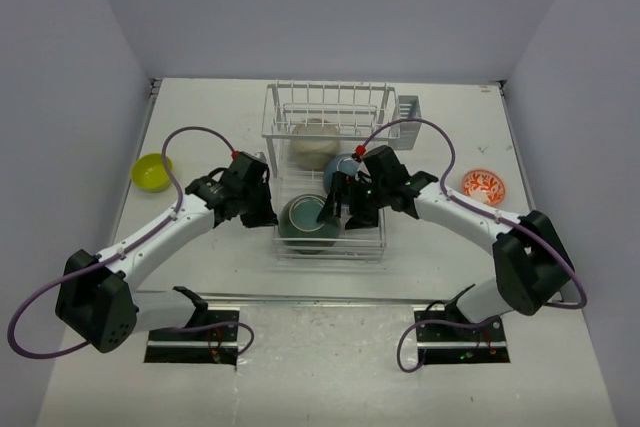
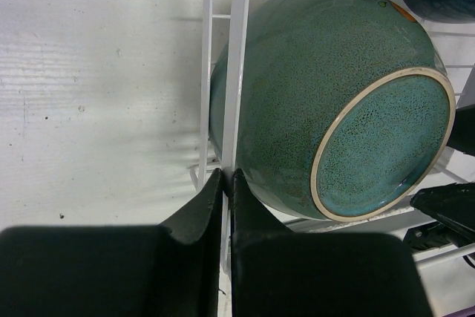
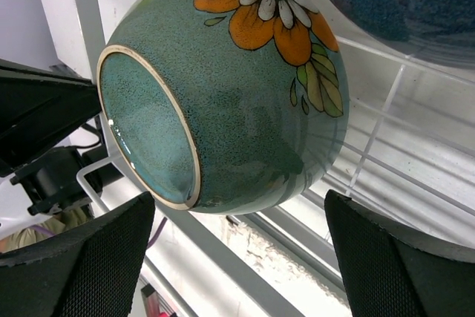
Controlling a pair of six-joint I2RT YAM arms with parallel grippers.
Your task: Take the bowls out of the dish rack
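Showing orange flower on teal bowl: right wrist view, not top.

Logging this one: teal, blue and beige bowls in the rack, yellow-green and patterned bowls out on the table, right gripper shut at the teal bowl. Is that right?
Not quite. The right gripper is open, not shut: the right wrist view shows its fingers spread wide on either side of the teal bowl. The rest of the statement stands.
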